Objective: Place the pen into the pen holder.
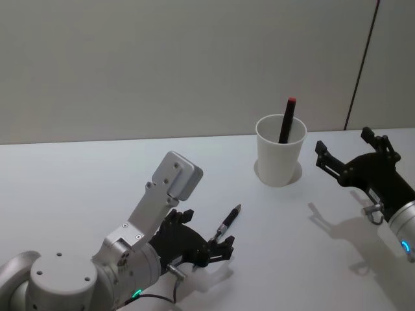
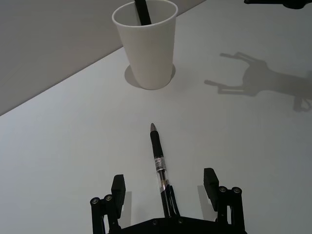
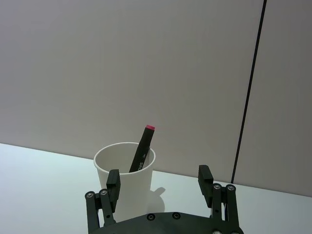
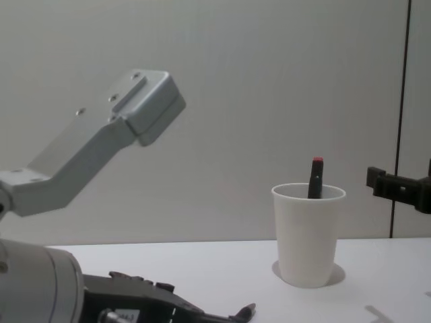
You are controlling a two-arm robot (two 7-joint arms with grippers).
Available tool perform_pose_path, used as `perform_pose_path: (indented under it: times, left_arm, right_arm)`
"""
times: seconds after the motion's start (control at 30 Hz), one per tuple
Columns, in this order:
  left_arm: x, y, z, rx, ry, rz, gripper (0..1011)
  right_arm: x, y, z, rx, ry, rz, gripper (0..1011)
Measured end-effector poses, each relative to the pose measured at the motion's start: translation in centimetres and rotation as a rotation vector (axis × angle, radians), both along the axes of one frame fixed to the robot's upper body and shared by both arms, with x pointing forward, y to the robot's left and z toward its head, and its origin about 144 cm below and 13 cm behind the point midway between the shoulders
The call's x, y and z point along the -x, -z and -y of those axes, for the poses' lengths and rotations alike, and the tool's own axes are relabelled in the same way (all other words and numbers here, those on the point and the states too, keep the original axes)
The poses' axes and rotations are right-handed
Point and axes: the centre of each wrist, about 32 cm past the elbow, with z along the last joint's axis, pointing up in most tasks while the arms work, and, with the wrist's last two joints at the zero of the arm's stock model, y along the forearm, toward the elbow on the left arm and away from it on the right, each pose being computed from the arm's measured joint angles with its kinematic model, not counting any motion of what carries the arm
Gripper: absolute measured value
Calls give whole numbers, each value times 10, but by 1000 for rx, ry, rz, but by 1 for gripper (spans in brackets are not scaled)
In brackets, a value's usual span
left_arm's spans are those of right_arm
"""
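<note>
A black pen (image 1: 229,220) with a clear section lies flat on the white table, tip toward the cup. My left gripper (image 1: 206,232) is low over the table and open. The pen's (image 2: 158,161) rear end lies between the spread fingers of the left gripper (image 2: 164,179), which do not clamp it. The pen holder (image 1: 280,152), a white paper cup, stands upright farther back and holds a black marker (image 1: 287,120) with a red cap. My right gripper (image 1: 343,142) hovers open and empty just right of the cup, facing the pen holder (image 3: 124,180).
The white table (image 1: 84,188) runs back to a plain grey wall. A dark vertical strip (image 1: 362,61) runs down the wall at the right. In the chest view my left arm's grey link (image 4: 101,145) rises high at the left.
</note>
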Motion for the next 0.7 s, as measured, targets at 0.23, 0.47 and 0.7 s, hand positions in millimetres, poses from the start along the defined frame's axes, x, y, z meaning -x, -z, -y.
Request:
perform_pose_path:
  times: [0.23,0.47,0.7]
  left_arm:
    - [-1,-1,1,-3,30,8,1001]
    - [-4,2,0,-15,56,3,1001]
    - [-8,5,0,-24,58,-15,1001]
  right_arm:
    - [0,0,0,0,0,0,1001]
    - [0,0,0,0,0,0,1001]
    - [0,0,0,0,0,0,1002]
